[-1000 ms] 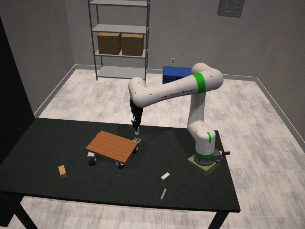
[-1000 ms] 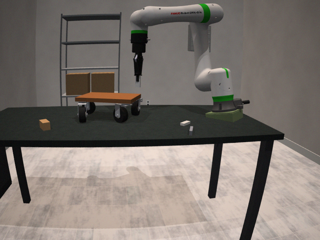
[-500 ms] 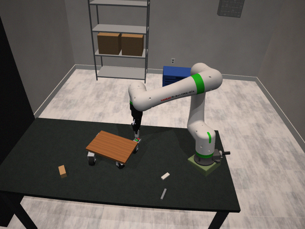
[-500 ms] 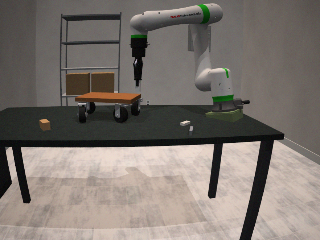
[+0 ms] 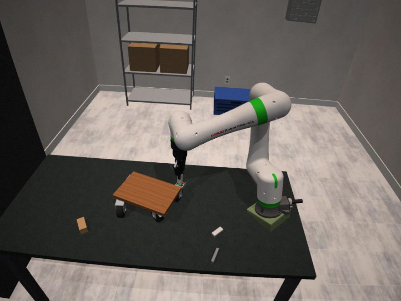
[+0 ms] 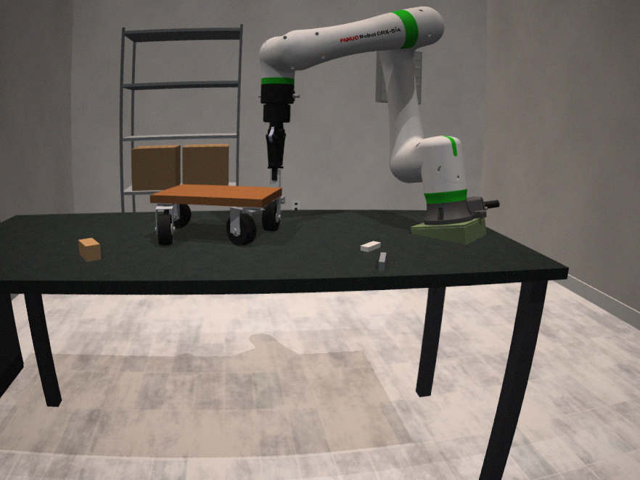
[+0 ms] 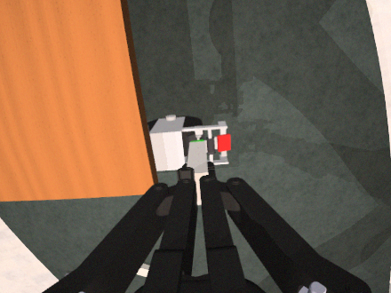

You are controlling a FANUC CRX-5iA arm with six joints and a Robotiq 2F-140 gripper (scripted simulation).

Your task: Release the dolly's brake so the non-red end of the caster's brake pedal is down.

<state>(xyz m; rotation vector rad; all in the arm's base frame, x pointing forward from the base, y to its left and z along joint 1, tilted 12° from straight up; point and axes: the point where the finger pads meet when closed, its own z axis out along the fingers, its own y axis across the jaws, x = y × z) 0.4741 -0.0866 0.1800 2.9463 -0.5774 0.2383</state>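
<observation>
With its fingers closed on a small light-grey block, the black two-finger gripper (image 7: 195,178) hangs tip-down over the green end of the small brake pedal (image 7: 197,149) on the corner caster of the wooden-decked four-wheel dolly (image 5: 147,192), which stands on the dark table (image 5: 48,181). Risks: tips drifting onto the red end (image 7: 224,142) would keep the brake locked; an off-centre push could slip off or tip the dolly.

Wooden block (image 5: 82,224), white bar (image 5: 217,231), grey bar (image 5: 214,254) — well apart.
</observation>
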